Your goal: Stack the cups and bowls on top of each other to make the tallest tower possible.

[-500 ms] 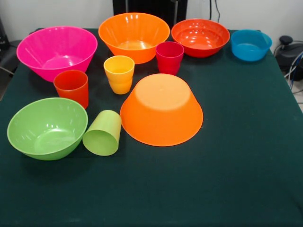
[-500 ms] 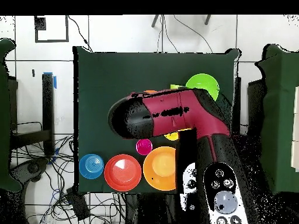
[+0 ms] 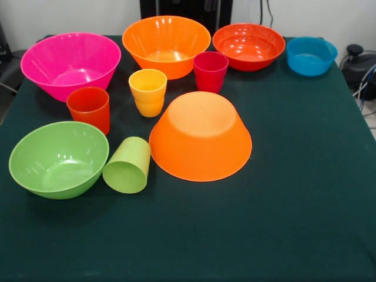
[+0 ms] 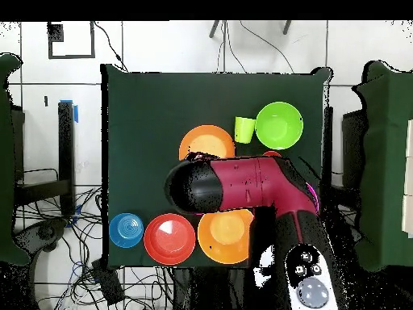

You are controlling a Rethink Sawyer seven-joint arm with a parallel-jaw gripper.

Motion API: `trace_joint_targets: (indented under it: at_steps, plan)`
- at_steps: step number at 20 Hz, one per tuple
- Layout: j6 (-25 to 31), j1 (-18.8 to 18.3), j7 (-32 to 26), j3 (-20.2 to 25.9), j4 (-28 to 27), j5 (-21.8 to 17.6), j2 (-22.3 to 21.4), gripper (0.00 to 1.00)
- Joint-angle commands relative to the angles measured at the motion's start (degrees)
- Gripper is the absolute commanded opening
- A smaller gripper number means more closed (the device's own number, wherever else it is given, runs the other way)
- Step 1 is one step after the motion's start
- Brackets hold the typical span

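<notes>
No tower stands; all pieces sit apart on the green table [image 3: 294,223]. An orange bowl [image 3: 200,143] lies upside down in the middle. An upright orange bowl [image 3: 166,44], a pink bowl [image 3: 70,63], a red-orange bowl [image 3: 249,46] and a small blue bowl [image 3: 311,56] line the far side. A lime green bowl [image 3: 59,158] sits front left, with the lime green cup [image 3: 127,165] on its side next to it. The red-orange cup [image 3: 89,108], yellow-orange cup [image 3: 148,91] and magenta-red cup [image 3: 210,71] stand upright. The gripper is hidden; only the arm [image 4: 242,184] shows, in the overhead view.
In the overhead view the arm covers the upright cups and the pink bowl. The upside-down orange bowl [image 4: 206,142], lime green cup [image 4: 244,129], lime green bowl [image 4: 279,125], blue bowl [image 4: 126,230] and red-orange bowl [image 4: 169,239] show. Cables lie on the floor round the table.
The arm has drawn back toward the robot's base, uncovering the upside-down orange bowl and the lime green cup in the overhead view. No cup or bowl has moved.
</notes>
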Motion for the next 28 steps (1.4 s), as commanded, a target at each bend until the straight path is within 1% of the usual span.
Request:
trace_joint_targets:
  at_steps: [1,3,6,10,14,19,22,24,28]
  plan:
    - [-7.5,2.7,15.9,-6.5,7.5,1.2,5.9,1.0]
    - [-7.4,2.4,14.1,-6.8,7.8,1.9,6.3,1.0]
    - [-8.1,2.4,13.1,-7.6,7.4,1.5,7.2,1.0]
    - [-10.2,1.0,10.7,-7.7,6.4,0.9,10.4,1.0]
    - [-12.8,-1.0,7.6,-6.3,6.0,0.8,13.1,1.0]
    - [-15.3,-1.8,6.8,-6.3,4.5,-0.1,16.8,1.0]
    - [-14.8,-2.2,6.1,-6.4,4.0,0.0,17.1,1.0]
    - [-14.7,-2.2,6.6,-6.9,3.9,0.5,17.2,1.0]
    - [-16.7,1.5,14.0,-11.7,4.5,2.7,16.5,1.0]
